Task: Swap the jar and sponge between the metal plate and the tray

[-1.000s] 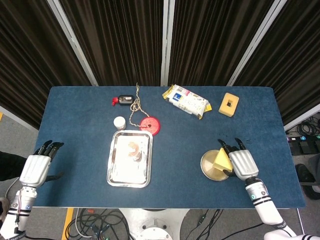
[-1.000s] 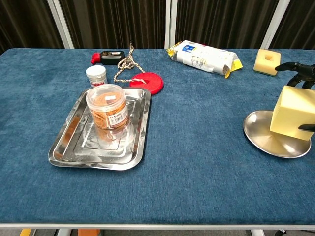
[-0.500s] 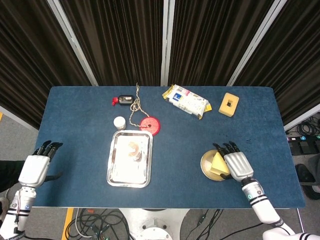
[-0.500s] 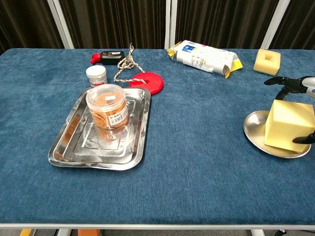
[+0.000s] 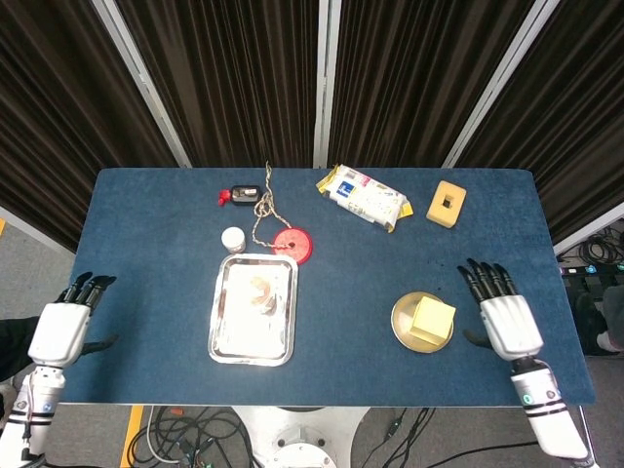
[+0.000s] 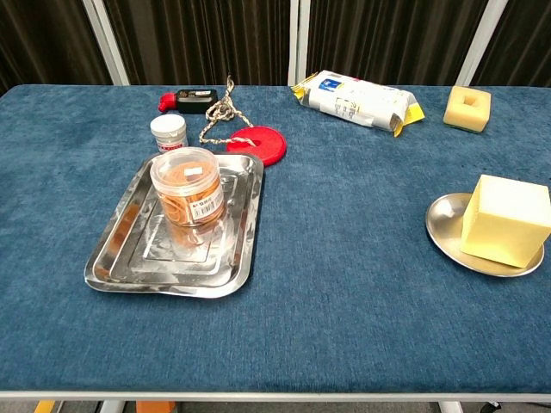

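Observation:
A clear jar (image 6: pixel 188 196) of orange-brown contents stands upright in the rectangular metal tray (image 6: pixel 115 255), also seen from above as jar (image 5: pixel 259 293) in tray (image 5: pixel 228 331). A yellow sponge block (image 6: pixel 504 220) sits on the round metal plate (image 6: pixel 446 227); in the head view the sponge (image 5: pixel 431 320) covers most of the plate (image 5: pixel 402 319). My right hand (image 5: pixel 505 314) is held open above the table just right of the plate, holding nothing. My left hand (image 5: pixel 64 323) hangs open off the table's left edge. Neither hand shows in the chest view.
Behind the tray lie a small white-lidded bottle (image 6: pixel 168 132), a red disc (image 6: pixel 256 143) with a knotted rope (image 6: pixel 222 112), and a black and red tool (image 6: pixel 191 100). A snack packet (image 6: pixel 356 100) and a second holed sponge (image 6: pixel 467 108) sit at the back right.
My right hand let go of the sponge, which settled onto the plate, and drew away to the right. The left hand barely shifted.

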Controlling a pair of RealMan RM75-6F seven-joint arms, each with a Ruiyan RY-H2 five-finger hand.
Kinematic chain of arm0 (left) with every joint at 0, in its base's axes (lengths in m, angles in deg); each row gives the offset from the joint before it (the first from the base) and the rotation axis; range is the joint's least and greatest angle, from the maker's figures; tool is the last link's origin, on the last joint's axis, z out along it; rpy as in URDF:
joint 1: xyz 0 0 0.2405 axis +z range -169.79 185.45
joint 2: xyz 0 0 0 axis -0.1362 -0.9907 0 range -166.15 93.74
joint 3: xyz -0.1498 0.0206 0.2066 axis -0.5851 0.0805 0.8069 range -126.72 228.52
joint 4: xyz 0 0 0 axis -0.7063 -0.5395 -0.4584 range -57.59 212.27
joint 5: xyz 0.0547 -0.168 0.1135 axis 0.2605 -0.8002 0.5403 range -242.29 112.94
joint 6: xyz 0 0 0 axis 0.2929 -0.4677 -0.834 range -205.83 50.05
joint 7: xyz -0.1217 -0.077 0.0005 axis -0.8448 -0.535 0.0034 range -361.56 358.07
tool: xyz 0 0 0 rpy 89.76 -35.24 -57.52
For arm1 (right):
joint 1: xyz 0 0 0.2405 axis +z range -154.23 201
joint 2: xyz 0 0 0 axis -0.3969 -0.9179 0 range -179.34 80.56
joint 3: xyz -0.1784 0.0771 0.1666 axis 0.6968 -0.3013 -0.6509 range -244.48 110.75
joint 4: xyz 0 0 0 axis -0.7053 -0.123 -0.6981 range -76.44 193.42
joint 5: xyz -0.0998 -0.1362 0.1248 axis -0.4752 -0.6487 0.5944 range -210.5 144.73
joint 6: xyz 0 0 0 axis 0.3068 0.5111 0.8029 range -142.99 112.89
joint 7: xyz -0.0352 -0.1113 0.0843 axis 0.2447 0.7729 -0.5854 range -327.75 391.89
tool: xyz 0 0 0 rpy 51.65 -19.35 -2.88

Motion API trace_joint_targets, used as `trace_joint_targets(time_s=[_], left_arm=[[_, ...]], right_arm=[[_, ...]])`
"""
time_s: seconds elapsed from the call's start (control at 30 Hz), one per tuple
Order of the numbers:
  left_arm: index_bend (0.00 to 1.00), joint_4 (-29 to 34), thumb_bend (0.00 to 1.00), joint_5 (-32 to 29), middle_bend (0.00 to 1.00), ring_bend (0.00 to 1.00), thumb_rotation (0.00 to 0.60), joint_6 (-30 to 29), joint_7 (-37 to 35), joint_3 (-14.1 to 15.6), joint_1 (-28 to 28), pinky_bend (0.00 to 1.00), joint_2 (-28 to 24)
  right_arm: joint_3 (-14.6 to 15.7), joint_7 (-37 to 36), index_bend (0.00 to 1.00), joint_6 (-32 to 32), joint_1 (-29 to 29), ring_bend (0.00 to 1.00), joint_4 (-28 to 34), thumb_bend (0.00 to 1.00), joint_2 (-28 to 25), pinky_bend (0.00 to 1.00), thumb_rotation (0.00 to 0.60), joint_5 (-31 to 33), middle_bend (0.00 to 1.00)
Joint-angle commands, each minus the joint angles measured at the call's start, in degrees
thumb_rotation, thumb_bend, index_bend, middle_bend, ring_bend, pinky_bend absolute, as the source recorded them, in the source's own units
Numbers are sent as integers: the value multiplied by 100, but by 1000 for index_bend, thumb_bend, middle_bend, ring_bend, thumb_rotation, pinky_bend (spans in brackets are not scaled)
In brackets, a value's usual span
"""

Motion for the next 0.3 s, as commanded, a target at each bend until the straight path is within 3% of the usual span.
trace_joint_targets(time_s=[0.03,0.3], left_arm=[[162,-60,52,10,156,95,600,-168,85,-27,83,295,4],[162,-107,53,26,156,95,600,-471,263,0,306,269,-65]], right_arm=[[0,-31,0,605,-586,0,-399,0,-145,0,600,97,0],[-65,-398,0,711,-934,0,-773,0,-80,0,600,242,0]])
